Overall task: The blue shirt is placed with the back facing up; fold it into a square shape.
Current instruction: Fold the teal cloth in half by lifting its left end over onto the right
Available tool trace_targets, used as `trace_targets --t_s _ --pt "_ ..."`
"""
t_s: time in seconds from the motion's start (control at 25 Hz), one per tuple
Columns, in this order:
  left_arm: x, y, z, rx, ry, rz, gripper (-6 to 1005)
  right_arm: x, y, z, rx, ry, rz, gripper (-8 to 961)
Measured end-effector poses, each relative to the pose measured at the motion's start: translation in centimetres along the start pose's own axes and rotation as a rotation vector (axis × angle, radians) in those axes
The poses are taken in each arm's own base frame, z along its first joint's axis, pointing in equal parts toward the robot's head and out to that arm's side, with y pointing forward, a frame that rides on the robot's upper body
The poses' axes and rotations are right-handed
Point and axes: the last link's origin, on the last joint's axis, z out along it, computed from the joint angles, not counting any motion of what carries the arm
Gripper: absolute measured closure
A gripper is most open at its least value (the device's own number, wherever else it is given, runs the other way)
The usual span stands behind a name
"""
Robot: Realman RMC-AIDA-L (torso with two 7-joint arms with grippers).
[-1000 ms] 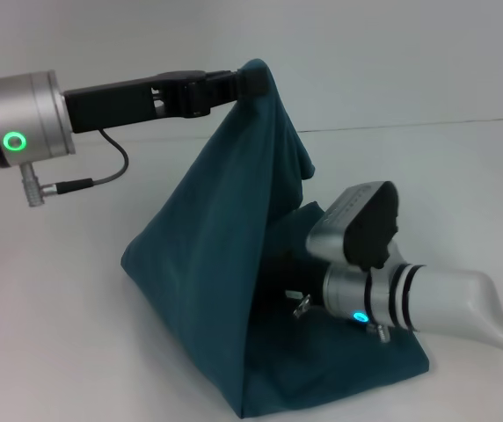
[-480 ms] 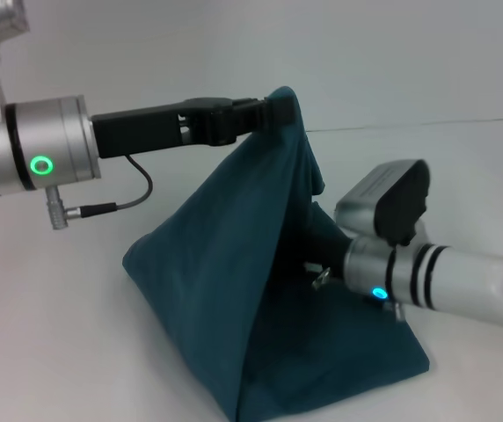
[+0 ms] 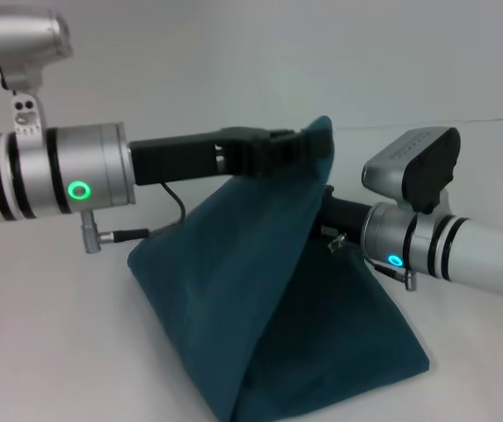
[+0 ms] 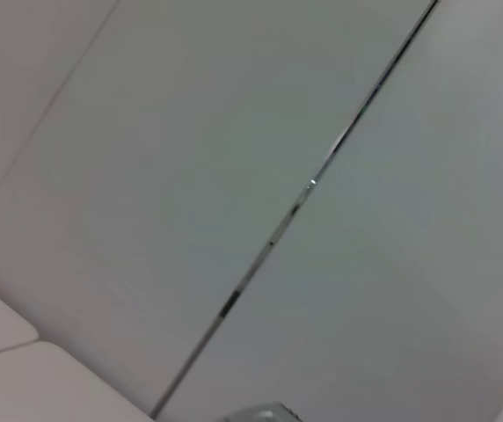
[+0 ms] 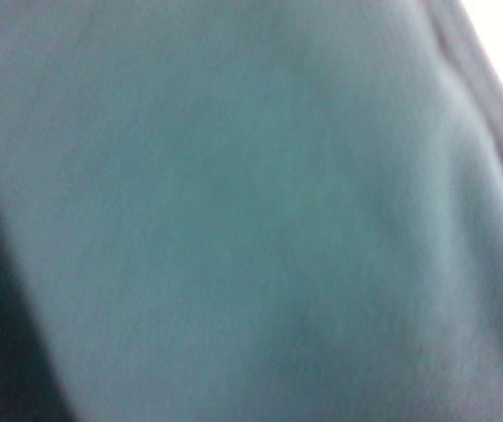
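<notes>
From the head view, the blue shirt [image 3: 278, 299], soft and matte, rises tent-shaped off the white table [image 3: 49, 334]. The left gripper [image 3: 309, 149] pinches its peak; the right gripper [image 3: 326, 215] reaches behind the fabric, finger state not discernible. Left wrist view: pale panels only. Right wrist view: teal cloth fills it.

Dark teal blue shirt [image 3: 260, 290] hangs tent-like from the left gripper [image 3: 309, 145], its lower folds spread below.
</notes>
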Motion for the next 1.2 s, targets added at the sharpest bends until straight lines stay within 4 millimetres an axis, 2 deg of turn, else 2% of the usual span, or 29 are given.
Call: trace_targets --t_s 0.52,0.96,1.2 --pt "-3.5 -0.1 2.9 -0.056 -0.04 -0.061 971 -1.4 -2.0 -0.6 0.064 -0.046 -0.005 875" --pt "-5.5 -0.3 4.9 -0.055 -0.061 -0.093 972 -1.5 -2.6 -1.0 0.081 -0.045 -0.02 865" --pt "-7.0 -1.0 5.6 -0.005 -0.063 -0.14 940 -1.5 -4.0 -1.6 0.142 -0.037 -0.032 859"
